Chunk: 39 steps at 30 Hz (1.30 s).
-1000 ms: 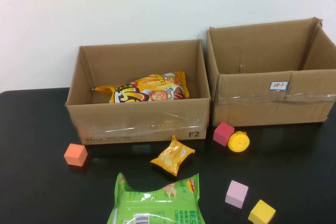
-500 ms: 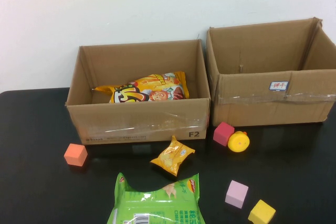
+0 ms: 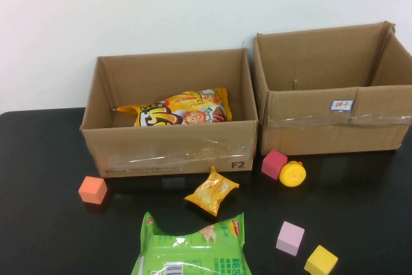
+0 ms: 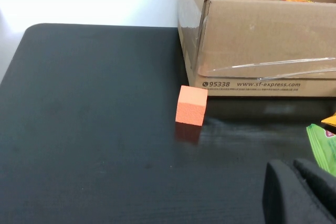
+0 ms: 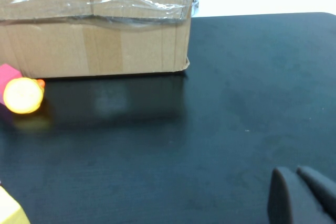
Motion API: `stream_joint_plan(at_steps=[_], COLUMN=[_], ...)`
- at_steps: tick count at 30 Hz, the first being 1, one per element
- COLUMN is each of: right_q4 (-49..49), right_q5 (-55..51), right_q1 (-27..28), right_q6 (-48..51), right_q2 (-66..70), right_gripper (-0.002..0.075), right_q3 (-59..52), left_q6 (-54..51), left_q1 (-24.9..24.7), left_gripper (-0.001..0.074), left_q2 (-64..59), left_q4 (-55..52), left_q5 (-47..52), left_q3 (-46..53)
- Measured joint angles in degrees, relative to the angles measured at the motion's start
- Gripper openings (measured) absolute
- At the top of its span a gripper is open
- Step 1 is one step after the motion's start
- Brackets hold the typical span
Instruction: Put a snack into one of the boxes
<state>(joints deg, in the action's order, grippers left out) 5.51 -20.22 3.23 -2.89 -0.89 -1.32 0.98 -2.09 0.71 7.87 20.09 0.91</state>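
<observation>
A small yellow snack packet (image 3: 211, 190) lies on the black table in front of the left cardboard box (image 3: 174, 152). A large green snack bag (image 3: 190, 248) lies at the table's near edge; its edge shows in the left wrist view (image 4: 323, 148). A yellow-orange snack bag (image 3: 182, 109) lies inside the left box. The right box (image 3: 335, 127) looks empty. Neither arm shows in the high view. My left gripper (image 4: 294, 169) is shut and empty, near the green bag. My right gripper (image 5: 294, 174) is shut and empty over bare table, away from the right box (image 5: 94, 30).
Foam cubes lie about: orange (image 3: 93, 190) left of the snacks, magenta (image 3: 274, 163) by a yellow round toy (image 3: 292, 174), and pale pink (image 3: 290, 237) and yellow (image 3: 320, 260) at the near right. A white wall stands behind the boxes.
</observation>
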Motion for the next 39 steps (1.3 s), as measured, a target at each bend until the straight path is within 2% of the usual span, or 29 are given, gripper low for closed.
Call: stream_joint_plan(at_steps=[39], right_q4=[0.0], right_q5=[0.6], right_q1=[0.0], right_q6=[0.0], right_q2=[0.0], right_gripper=[-0.0001], right_q3=[0.0], left_q6=[-2.3], left_q1=[0.0], left_gripper=[-0.0001], left_q2=[0.0], left_q4=[-1.8], left_q5=[0.0], left_q3=[0.0])
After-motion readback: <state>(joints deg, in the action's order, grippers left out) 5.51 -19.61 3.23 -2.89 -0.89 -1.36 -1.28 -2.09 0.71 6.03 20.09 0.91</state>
